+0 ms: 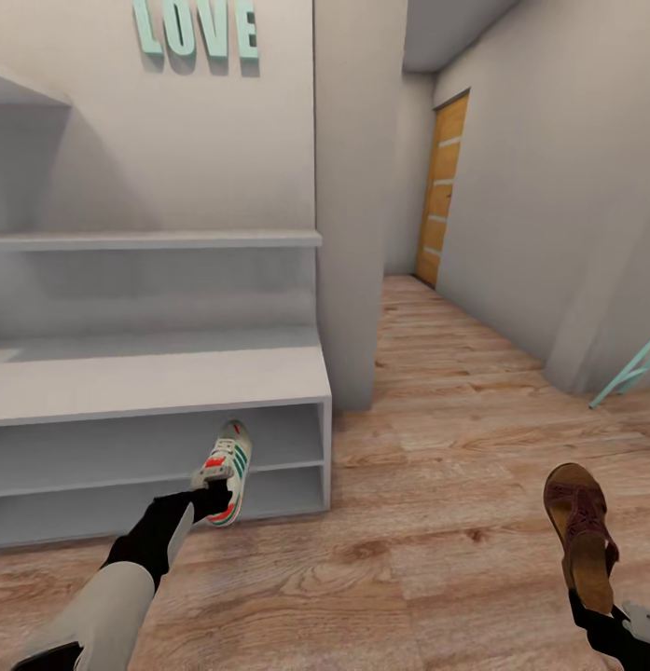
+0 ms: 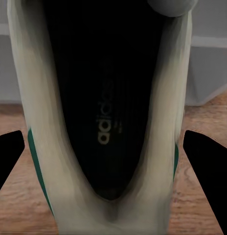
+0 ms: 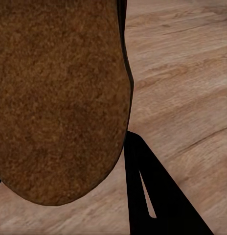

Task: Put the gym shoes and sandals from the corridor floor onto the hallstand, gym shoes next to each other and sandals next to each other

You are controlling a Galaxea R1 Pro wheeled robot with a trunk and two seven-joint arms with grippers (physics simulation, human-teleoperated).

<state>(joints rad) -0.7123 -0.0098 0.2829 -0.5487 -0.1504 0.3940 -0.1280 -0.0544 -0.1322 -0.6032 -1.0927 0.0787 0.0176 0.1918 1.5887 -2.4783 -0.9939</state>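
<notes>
At lower left, the left end effector (image 1: 210, 485) grips 1 gym shoe (image 1: 228, 471) before the hallstand (image 1: 157, 373). At lower right, the right end effector (image 1: 600, 623), partly cut off, clasps 1 sandal (image 1: 578, 536) above the corridor floor (image 1: 436, 522).

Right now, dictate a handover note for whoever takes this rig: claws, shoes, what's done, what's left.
Left claw: shut on a gym shoe, held off the floor in front of the hallstand, near the right end of its open tiers.
Right claw: shut on a sandal, raised above the corridor floor, right of the rack.
Done: one shoe of each pair picked up; no shoe sits on the visible part of the rack yet.
Left: set both on the rack, then fetch the second gym shoe and second sandal, pairing like with like.
</notes>
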